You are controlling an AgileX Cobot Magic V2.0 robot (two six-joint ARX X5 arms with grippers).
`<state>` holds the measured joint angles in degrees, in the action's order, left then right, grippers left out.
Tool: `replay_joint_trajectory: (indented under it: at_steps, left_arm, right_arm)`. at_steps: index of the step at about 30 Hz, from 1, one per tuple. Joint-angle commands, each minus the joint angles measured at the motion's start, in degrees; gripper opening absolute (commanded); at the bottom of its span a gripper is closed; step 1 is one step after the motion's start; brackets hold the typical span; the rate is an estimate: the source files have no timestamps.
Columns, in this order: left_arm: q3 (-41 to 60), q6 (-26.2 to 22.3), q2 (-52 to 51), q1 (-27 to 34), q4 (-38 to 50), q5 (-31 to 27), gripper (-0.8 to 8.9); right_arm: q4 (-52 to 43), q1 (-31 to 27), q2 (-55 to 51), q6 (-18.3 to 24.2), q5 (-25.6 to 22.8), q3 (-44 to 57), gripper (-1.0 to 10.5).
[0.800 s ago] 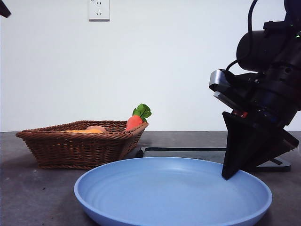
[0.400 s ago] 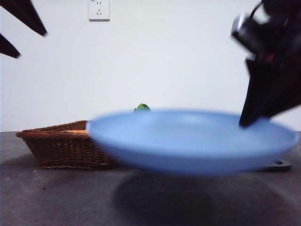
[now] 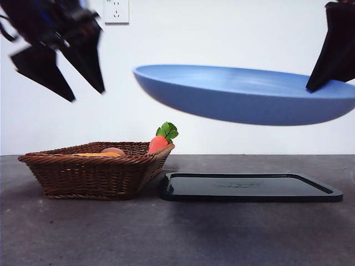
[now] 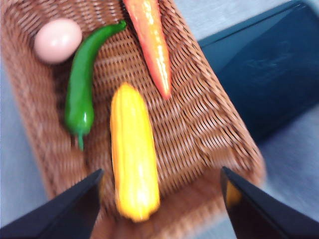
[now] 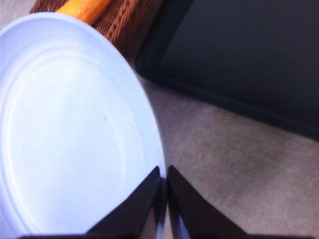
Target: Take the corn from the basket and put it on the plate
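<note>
The light-blue plate (image 3: 244, 94) hangs high in the air over the black tray, tilted slightly, with my right gripper (image 3: 319, 86) shut on its rim; the right wrist view shows the plate (image 5: 70, 129) pinched between the jaws of that gripper (image 5: 163, 181). My left gripper (image 3: 83, 83) hovers open above the wicker basket (image 3: 94, 169). In the left wrist view the yellow corn (image 4: 132, 152) lies in the basket (image 4: 199, 124) between the spread jaws of the left gripper (image 4: 159, 184), well below them.
A flat black tray (image 3: 249, 185) lies on the table right of the basket. In the basket also lie a carrot (image 4: 149, 40), a green pepper (image 4: 82, 89) and a small round peach-coloured item (image 4: 57, 40). A wall socket (image 3: 116, 11) sits behind.
The right gripper has lifted the plate from the table up into the air. The left gripper has come down from the top left corner to above the basket.
</note>
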<state>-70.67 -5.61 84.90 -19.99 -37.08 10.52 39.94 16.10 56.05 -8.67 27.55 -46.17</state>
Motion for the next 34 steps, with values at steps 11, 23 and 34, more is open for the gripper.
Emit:
replay_joint_trajectory:
  at_steps: [11, 23, 34]
  left_arm:
    - [-8.5, -1.9, 18.1, -1.0, -1.9, -3.5, 3.78]
    - [-8.5, -1.9, 23.8, -1.3, -1.5, -3.7, 3.71]
    - [-8.5, -1.8, 23.9, -1.3, -2.5, -3.8, 2.39]
  right_arm:
    - [-0.5, -2.2, -0.4, -1.1, 0.5, -1.2, 0.0]
    - [-0.5, -2.2, -0.3, -1.0, 0.5, -1.2, 0.0]
    - [-0.5, -2.2, -0.3, -1.0, 0.5, -1.2, 0.0]
